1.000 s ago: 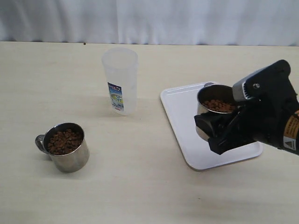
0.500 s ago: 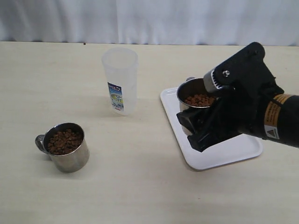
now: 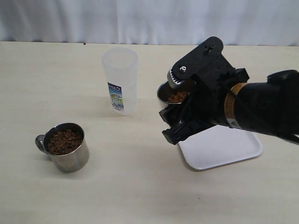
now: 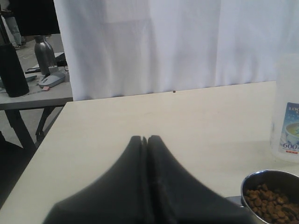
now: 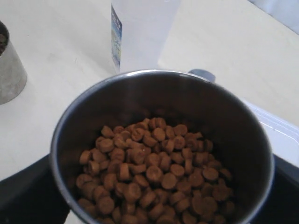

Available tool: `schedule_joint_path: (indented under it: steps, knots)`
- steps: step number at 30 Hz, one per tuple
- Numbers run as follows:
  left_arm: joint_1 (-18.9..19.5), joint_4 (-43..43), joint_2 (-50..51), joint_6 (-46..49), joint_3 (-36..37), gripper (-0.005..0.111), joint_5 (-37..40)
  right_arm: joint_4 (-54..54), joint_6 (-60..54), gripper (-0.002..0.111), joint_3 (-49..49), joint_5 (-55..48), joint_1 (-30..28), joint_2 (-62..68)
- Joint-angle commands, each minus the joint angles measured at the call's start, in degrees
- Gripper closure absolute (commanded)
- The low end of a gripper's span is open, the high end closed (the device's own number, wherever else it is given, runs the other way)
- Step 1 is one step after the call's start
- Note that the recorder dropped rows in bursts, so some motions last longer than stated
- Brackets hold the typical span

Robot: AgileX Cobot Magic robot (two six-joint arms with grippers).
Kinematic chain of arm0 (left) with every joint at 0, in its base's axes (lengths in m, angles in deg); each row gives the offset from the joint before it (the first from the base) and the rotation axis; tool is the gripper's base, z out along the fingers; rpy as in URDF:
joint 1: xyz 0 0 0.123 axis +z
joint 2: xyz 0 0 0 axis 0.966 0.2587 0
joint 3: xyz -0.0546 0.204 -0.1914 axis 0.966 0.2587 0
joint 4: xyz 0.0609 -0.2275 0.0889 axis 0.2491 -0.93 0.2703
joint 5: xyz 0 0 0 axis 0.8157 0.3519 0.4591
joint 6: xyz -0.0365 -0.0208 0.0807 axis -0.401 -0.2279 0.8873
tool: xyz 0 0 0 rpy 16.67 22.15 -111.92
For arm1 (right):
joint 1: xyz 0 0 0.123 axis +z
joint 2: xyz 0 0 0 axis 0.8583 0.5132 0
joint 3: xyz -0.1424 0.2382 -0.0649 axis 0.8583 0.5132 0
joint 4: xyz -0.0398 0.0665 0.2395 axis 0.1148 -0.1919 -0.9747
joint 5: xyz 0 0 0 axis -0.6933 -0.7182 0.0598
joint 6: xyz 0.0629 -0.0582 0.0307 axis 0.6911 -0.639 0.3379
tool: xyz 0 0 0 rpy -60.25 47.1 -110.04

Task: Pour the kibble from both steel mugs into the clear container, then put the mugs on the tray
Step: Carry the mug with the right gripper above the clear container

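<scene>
My right gripper (image 3: 181,122) is shut around a steel mug (image 3: 173,95) full of brown kibble (image 5: 154,170) and holds it about upright in the air, over the tray's left edge and just right of the clear container (image 3: 120,79). Its dark fingers (image 5: 25,196) flank the mug wall (image 5: 140,95). The second steel mug (image 3: 65,148), also holding kibble (image 3: 64,141), stands on the table at the front left. The white tray (image 3: 224,147) lies under my right arm. My left gripper (image 4: 145,138) is shut on nothing, hovering near that second mug (image 4: 271,193); the exterior view does not show it.
A white curtain (image 3: 149,18) hangs behind the table's far edge. In the left wrist view, the table's side edge (image 4: 51,130) drops off to another table with a bottle (image 4: 44,51).
My right gripper has carried its mug up and to the left, from above the tray to close beside the clear container. The other mug and the container have not moved.
</scene>
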Motion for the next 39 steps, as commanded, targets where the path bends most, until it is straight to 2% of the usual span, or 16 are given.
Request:
schedule_joint_path:
  steps: [1, 10, 16, 31, 39]
  knots:
    - [-0.5, 0.1, -0.2, -0.1, 0.1, 0.107, -0.7, 9.4, 8.6, 0.103, -1.2, 0.3, 0.1, 1.5]
    - [-0.5, 0.1, -0.2, -0.1, 0.1, 0.107, -0.7, 13.7, 11.4, 0.103, -3.8, 0.1, 0.1, 4.8]
    - [-0.5, 0.1, -0.2, -0.1, 0.1, 0.107, -0.7, 13.8, 8.1, 0.103, -5.7, 0.3, 0.1, 6.8]
    - [-0.5, 0.1, -0.2, -0.1, 0.1, 0.107, -0.7, 26.8, 8.6, 0.103, -9.5, -0.2, 0.1, 16.0]
    - [-0.5, 0.1, -0.2, -0.1, 0.1, 0.107, -0.7, 27.6, 8.6, 0.103, -10.8, -3.4, -0.1, 17.0]
